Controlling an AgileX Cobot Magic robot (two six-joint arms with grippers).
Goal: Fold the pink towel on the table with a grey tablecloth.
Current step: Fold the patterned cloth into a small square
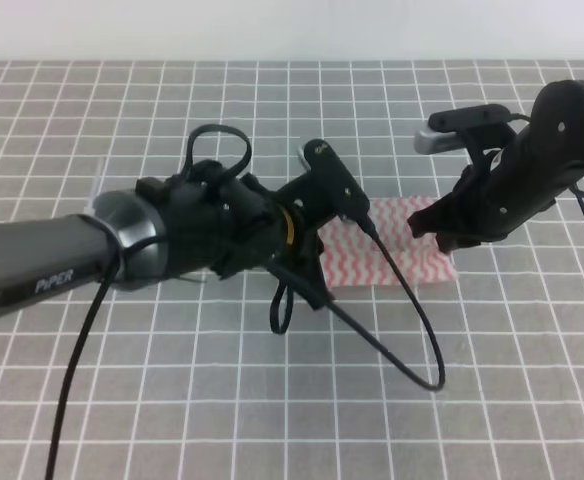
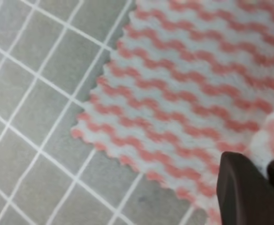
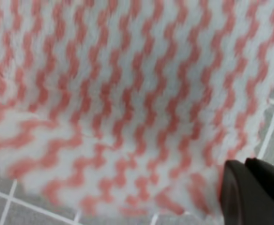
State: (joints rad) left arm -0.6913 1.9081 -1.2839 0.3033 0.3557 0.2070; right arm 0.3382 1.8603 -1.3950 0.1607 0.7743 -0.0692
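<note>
The pink towel [image 1: 392,252] with wavy pink-and-white stripes lies on the table with a grey tablecloth [image 1: 172,400], right of centre. My left gripper [image 1: 324,240] is at the towel's left edge and my right gripper [image 1: 435,228] at its right edge. In the left wrist view the towel [image 2: 188,93] bulges up beside the dark fingers [image 2: 242,192], which are pressed together on its edge. The right wrist view is filled by the towel [image 3: 127,93], close and curved, with the fingers [image 3: 238,192] closed at its lower right corner.
A black cable [image 1: 412,330] from the left arm loops down over the grid cloth in front of the towel. The left arm's grey body [image 1: 72,265] spans the left half of the high view. A white wall runs behind the far table edge.
</note>
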